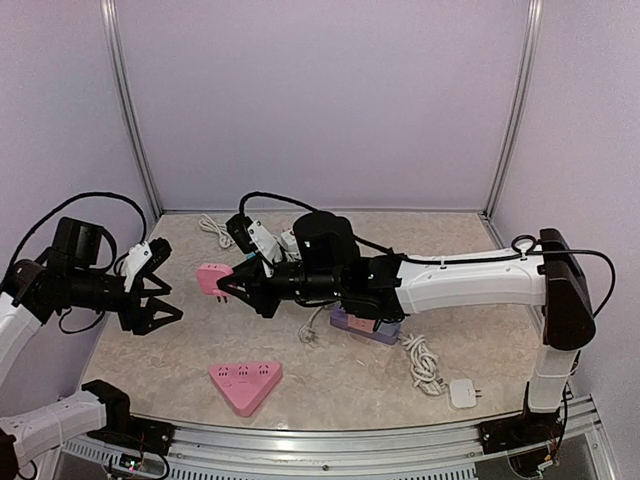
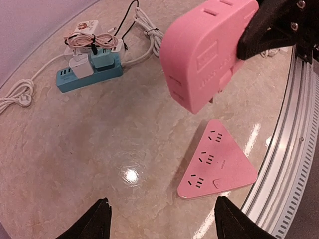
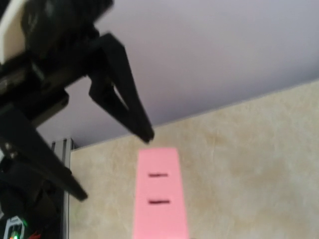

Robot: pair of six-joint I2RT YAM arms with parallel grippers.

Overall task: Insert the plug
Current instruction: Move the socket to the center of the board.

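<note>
The plug (image 1: 212, 277) is a pink block with slots on its side and metal prongs underneath, hanging in the air above the table. My right gripper (image 1: 234, 285) is shut on its right end, and its black fingers (image 2: 269, 31) show clamped on the plug (image 2: 209, 50) in the left wrist view. From the right wrist the plug (image 3: 159, 194) sticks straight out. My left gripper (image 1: 160, 292) stands open just left of the plug, apart from it, with nothing between its fingers (image 2: 97, 221). A pink triangular socket strip (image 1: 245, 383) lies flat below, sockets up (image 2: 219, 162).
A blue power strip (image 2: 89, 74) loaded with white chargers and coiled cables sits at the back. A purple strip (image 1: 365, 325) lies under the right arm, with a white cable and adapter (image 1: 462, 392) near it. An aluminium rail (image 2: 294, 149) borders the front edge.
</note>
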